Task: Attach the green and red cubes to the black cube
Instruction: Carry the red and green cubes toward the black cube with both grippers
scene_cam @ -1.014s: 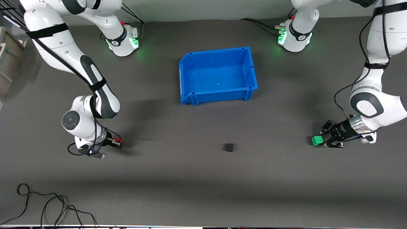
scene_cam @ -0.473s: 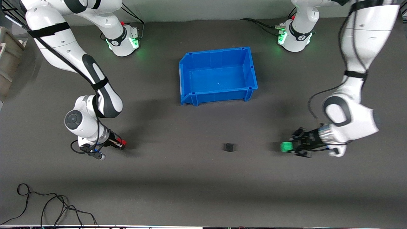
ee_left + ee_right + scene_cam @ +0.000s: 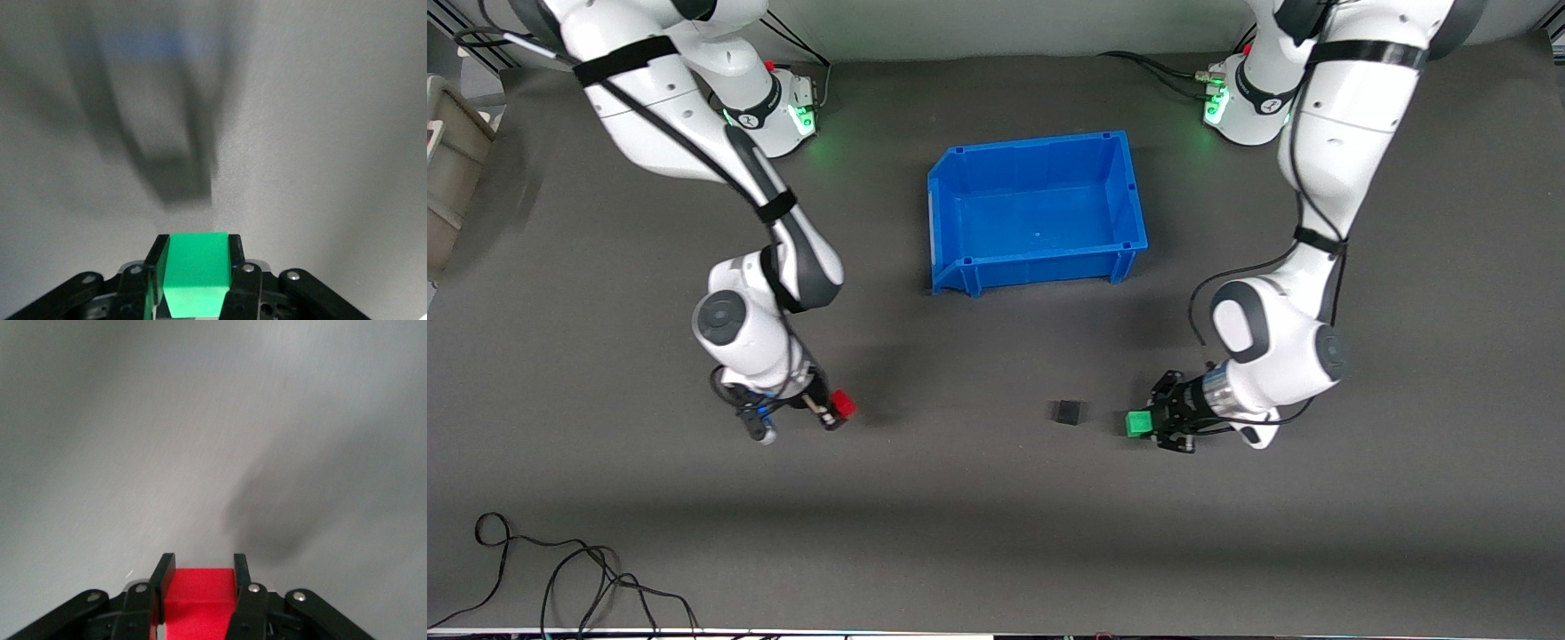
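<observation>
So in the front view both arms are mid-carry: the left claw (image 3: pixel 1149 425) is clamped on the green cube (image 3: pixel 1136 423) and sits just beside the black cube (image 3: pixel 1067 412), on the side toward the left arm's end of the surface (image 3: pixel 996 533), with a small gap between the two. The right claw (image 3: pixel 834 411) is clamped on the red cube (image 3: pixel 842 404), well apart from the black cube toward the right arm's end. The black cube itself sits alone on the surface, nearer the camera than the blue bin (image 3: pixel 1039 210), which looks empty. I'd call this the approach step, nothing attached yet. In the left wrist view you see the green cube (image 3: pixel 195 272) pinched square between the two fingers (image 3: pixel 155 267), sticking out ahead of them, with bare grey surface and a shadow in front; the black cube isn't in that shot. The right wrist view is the same deal: red cube (image 3: pixel 197 595) gripped between the fingers (image 3: pixel 160 587), only plain surface ahead. Next move, as I read it, calls for the left arm to line the green face up flush with the black cube's side and press in gently without shoving it away, while the right arm has more ground to cover before doing the same from its end.
</observation>
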